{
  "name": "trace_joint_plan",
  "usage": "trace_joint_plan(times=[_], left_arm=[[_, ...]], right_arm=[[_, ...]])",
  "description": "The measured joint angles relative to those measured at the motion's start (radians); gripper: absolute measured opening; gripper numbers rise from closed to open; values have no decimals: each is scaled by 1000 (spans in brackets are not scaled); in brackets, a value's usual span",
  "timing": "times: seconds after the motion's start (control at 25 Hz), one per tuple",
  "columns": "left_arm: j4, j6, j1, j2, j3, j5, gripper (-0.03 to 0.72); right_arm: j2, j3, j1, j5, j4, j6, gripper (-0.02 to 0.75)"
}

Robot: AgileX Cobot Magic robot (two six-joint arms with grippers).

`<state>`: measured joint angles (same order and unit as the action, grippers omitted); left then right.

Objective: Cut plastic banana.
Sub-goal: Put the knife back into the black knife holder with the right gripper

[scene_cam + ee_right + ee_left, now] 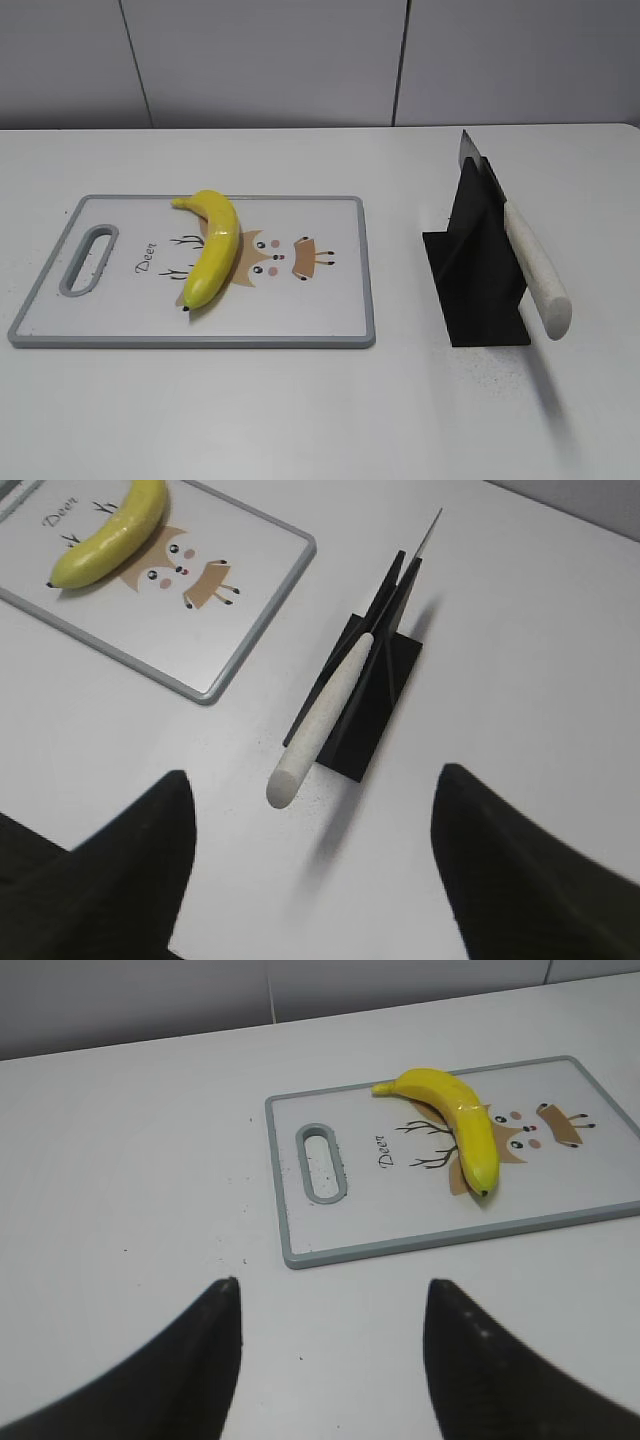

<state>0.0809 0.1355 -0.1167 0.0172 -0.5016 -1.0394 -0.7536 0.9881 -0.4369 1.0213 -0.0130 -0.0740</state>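
Across the white table (pixel 300 410), the plastic banana (pixel 213 247) is lying on the deer-printed cutting board (pixel 330 320), while the knife (pixel 535 270) is resting in its black stand (pixel 480 290) and the left claw (pixel 330 1295) and right claw (pixel 312 790) are hovering spread and empty.

I see bright, even overhead light; the glossy yellow plastic banana (pixel 214 247) shows highlights, the white-handled knife (pixel 533 266) casts soft shadow, focus crisp.

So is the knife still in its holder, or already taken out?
In. The knife rests in the black holder, with neither gripper touching it.
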Motion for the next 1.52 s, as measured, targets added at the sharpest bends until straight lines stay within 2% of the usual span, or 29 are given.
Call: trace_joint_plan(times=[0.72,0.96,1.2,1.52], left_arm=[[0,0,0,0,0,0,564],[0,0,0,0,0,0,564],[0,0,0,0,0,0,563],[0,0,0,0,0,0,546]], right_arm=[[523,-369,0,7,-14,-19,572],[557,-445,0,9,-24,-13,572],[557,-565,0,-51,-118,-9,571],[574,-567,0,-72,-123,-8,571]])
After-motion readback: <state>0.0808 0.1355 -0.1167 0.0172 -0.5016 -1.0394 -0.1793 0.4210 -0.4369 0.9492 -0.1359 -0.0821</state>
